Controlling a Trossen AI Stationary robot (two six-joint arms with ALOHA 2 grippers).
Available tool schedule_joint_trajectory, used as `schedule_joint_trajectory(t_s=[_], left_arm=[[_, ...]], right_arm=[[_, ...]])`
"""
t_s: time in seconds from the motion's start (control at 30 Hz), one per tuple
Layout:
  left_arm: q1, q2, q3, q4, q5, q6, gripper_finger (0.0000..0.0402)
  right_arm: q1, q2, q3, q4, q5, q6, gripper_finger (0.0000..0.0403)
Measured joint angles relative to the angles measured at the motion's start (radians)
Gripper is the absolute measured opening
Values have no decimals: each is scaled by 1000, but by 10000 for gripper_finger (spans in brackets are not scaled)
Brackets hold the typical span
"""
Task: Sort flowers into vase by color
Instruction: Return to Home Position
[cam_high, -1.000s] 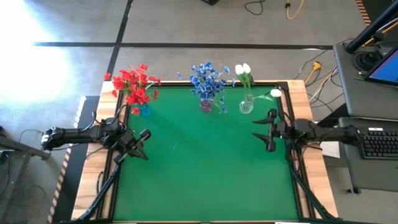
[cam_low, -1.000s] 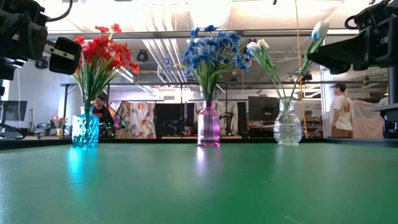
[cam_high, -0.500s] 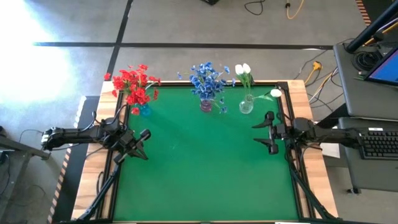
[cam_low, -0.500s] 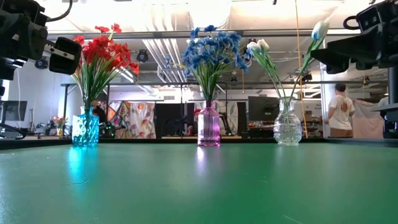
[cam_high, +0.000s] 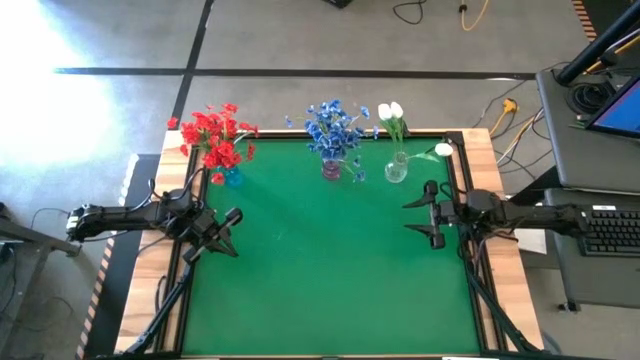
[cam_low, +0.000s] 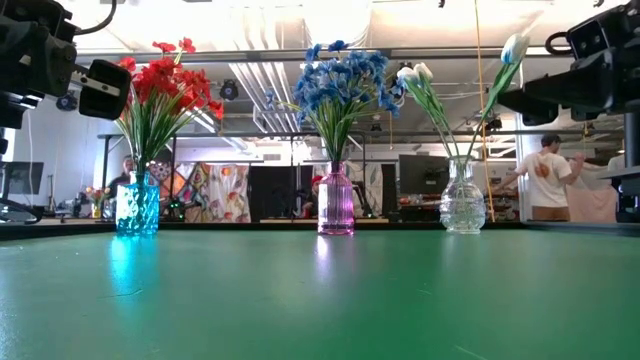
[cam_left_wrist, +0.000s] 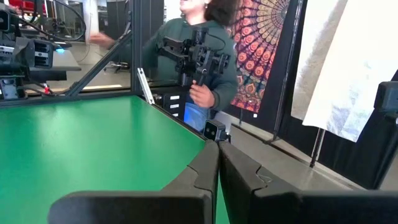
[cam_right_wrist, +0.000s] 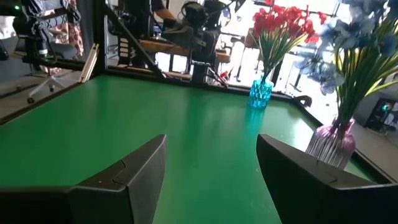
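Three vases stand along the table's far edge. A teal vase (cam_high: 232, 177) holds the red flowers (cam_high: 213, 134) by their stems. A pink vase (cam_high: 331, 168) holds the blue flowers (cam_high: 333, 128). A clear vase (cam_high: 396, 170) holds the white tulip buds (cam_high: 391, 111), and one bud (cam_high: 443, 150) leans toward the right edge. My left gripper (cam_high: 230, 233) hovers shut above the table's left side, near the teal vase. My right gripper (cam_high: 412, 216) hovers open above the right side, just nearer than the clear vase. Neither touches anything.
The green mat (cam_high: 320, 270) lies bare between the two grippers and toward the near edge. Wooden table borders and dark frame rails run along the left and right edges. People move in the room beyond the table.
My right gripper has edged slightly toward the table's near edge and turned a little about its wrist, staying open. The vases and flowers have not moved.
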Motion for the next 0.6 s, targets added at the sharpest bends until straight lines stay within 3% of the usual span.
schedule_joint_trajectory(t_s=[0.6], left_arm=[[0,0,0,0,0,0,0]], right_arm=[[0,17,0,6,1,11,240]])
